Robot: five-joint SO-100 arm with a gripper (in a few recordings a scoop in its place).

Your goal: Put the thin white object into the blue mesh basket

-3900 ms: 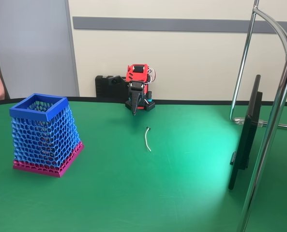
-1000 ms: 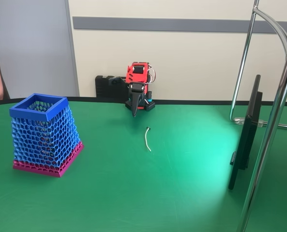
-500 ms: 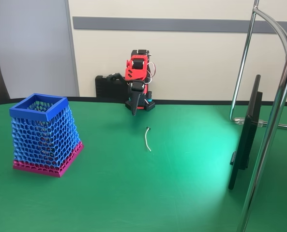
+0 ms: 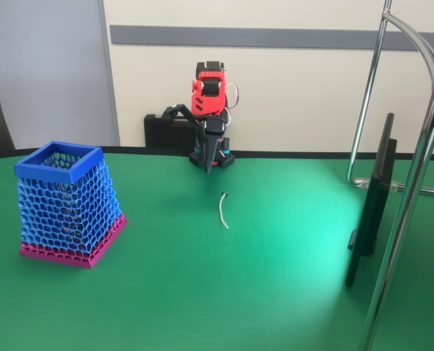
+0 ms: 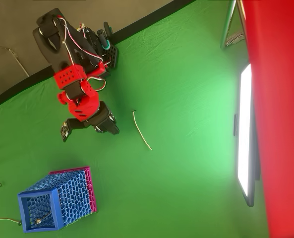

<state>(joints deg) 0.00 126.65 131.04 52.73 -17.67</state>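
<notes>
Up at the top middle of the fixed view sits the red and black arm (image 4: 209, 110), back by the far edge of the green tabletop (image 4: 202, 292). Its pincer (image 4: 208, 167) points down at a slant with the dark tips looking pressed together into one point, nothing between them, though it's small in the frame so I wouldn't swear to it. Right below it, around the middle of the picture, the thin white object (image 4: 222, 210) lies flat on the tabletop, slightly curved with a darker little tip at its upper end, clear of the pincer. Over at the left, the blue mesh basket (image 4: 69, 205) stands upright with its blue square rim on top and pink base underneath, well apart from the strand. A dark flat screen (image 4: 372, 205) on edge and some chrome tubes (image 4: 414, 183) fill the right side.

Looking from the overhead view, the arm (image 5: 80, 94) is in the upper left and the pincer (image 5: 107, 125) is just left of centre; can't tell the finger gap from this angle. The thin white object (image 5: 141, 130) lies just to the right of it, running diagonally, not touching. The blue mesh basket (image 5: 57, 201) is in the lower left corner, and the bright screen (image 5: 245, 134) runs down the right.
</notes>
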